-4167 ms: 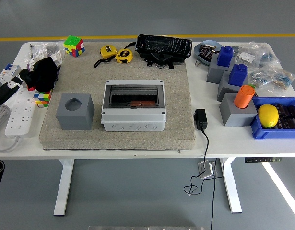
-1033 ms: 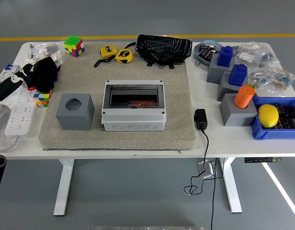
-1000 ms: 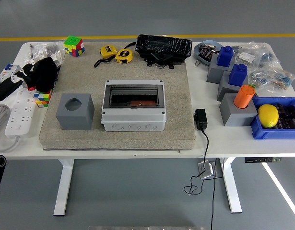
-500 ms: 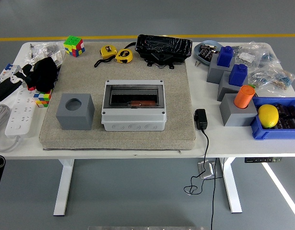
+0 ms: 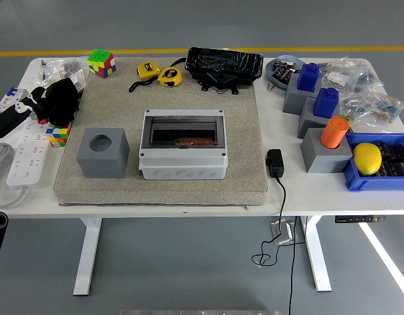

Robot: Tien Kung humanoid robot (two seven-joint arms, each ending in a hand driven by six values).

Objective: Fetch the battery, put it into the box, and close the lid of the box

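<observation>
Since the earliest frame the left hand [image 5: 7, 120] has shifted slightly toward 12 o'clock at the table's [image 5: 188, 200] 9 o'clock edge; its grip cannot be told. Box [image 5: 182, 153], mat [image 5: 241, 131] centre, lid down; battery [image 5: 190, 140] inside, long axis 9-to-3 o'clock.

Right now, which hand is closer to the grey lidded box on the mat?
Left. The left hand is at the table's left edge by the white power strip, well left of the box and not touching it. The right hand is out of view.
</observation>
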